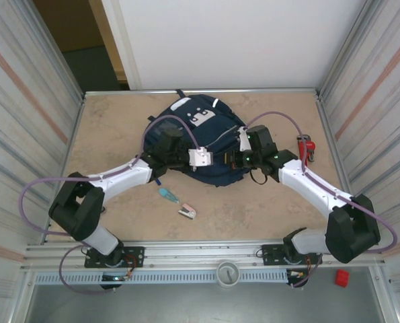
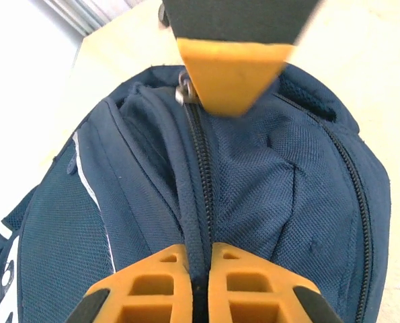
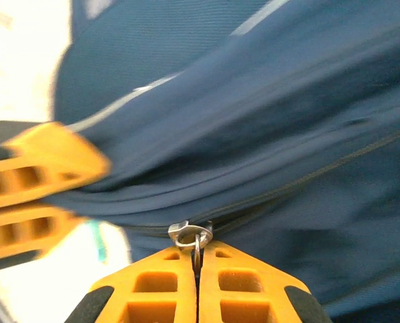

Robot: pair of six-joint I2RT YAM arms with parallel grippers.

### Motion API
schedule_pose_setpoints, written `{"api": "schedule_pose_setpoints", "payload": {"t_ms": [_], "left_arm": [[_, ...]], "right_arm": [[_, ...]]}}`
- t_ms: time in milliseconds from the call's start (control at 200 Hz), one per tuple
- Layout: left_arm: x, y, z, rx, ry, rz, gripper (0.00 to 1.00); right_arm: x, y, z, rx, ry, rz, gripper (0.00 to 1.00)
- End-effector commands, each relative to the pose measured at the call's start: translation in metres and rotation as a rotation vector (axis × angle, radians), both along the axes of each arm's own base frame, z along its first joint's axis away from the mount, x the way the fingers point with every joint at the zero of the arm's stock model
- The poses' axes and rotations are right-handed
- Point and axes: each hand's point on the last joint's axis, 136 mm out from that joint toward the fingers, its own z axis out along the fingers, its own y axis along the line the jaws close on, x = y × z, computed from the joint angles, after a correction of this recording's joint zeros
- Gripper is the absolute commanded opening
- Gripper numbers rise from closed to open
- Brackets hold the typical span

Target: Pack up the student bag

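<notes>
At the middle of the bench point(image 1: 119, 121), towards its far side, the student bag point(image 1: 200, 145) lay flat with both arms at its near end. The left pincer point(image 2: 198, 269) was clamped shut on the bag's fabric ridge beside the zip. The right pincer point(image 3: 197, 266) was closed on the metal zipper pull point(image 3: 189, 233). The pull was pinched by its thin ring alone, so a sideways tug could probably slip it free. Loose folds along the teeth might also jam the slider. The white patches point(image 1: 198, 120) carried dark marks, too small to read.
</notes>
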Motion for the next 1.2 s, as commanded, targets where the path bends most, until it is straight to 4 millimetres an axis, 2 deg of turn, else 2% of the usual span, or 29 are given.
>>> {"api": "schedule_pose_setpoints", "payload": {"t_ms": [0,65,165,210,276,366,461,586,696,802,892,972,1022,1067,1132,1197], "left_arm": [[0.002,0.025,0.034,-0.137,0.003,-0.010,0.00],[0.011,0.041,0.038,-0.182,0.029,0.025,0.00],[0.032,0.066,0.032,-0.198,0.070,0.120,0.06],[0.039,0.073,0.026,-0.186,0.089,0.167,0.15],[0.040,0.078,0.024,-0.176,0.119,0.210,0.38],[0.023,0.071,0.040,-0.213,0.150,0.214,0.60],[0.001,0.054,0.050,-0.195,0.120,0.197,0.75],[-0.013,0.030,0.038,-0.105,0.113,0.179,0.81],[-0.012,0.011,0.020,-0.004,0.110,0.166,0.79],[-0.001,0.004,0.011,0.032,0.109,0.170,0.72],[0.013,0.001,0.008,0.054,0.069,0.187,0.55],[0.020,-0.003,0.011,0.036,0.045,0.166,0.27],[0.019,-0.004,0.015,0.011,0.048,0.135,0.08],[0.013,-0.005,0.022,-0.029,0.054,0.090,0.00],[0.001,-0.003,0.039,-0.126,0.069,0.009,0.00],[-0.007,0.008,0.063,-0.269,0.100,-0.067,0.00]], "right_arm": [[0.013,-0.061,-0.017,-0.205,0.047,-0.192,0.00],[0.022,-0.067,-0.014,-0.225,0.033,-0.218,0.00],[0.032,-0.036,0.000,-0.109,-0.008,-0.133,0.00],[0.032,-0.018,0.007,-0.049,-0.021,-0.080,0.00],[0.030,0.004,0.016,-0.004,-0.040,-0.020,0.00],[0.026,0.024,0.029,0.032,-0.076,0.030,0.00],[0.020,0.037,0.041,0.065,-0.100,0.058,0.00],[0.012,0.049,0.056,0.102,-0.126,0.091,0.00],[0.007,0.057,0.066,0.132,-0.139,0.113,0.00],[0.001,0.062,0.073,0.146,-0.151,0.131,0.00],[-0.003,0.062,0.074,0.150,-0.152,0.139,0.00],[-0.005,0.056,0.067,0.128,-0.145,0.132,0.00],[-0.003,0.047,0.058,0.107,-0.125,0.112,0.00],[0.002,0.032,0.048,0.077,-0.097,0.073,0.00],[0.014,0.000,0.030,0.004,-0.037,-0.024,0.00],[0.029,-0.043,0.011,-0.082,0.030,-0.160,0.00]]}}
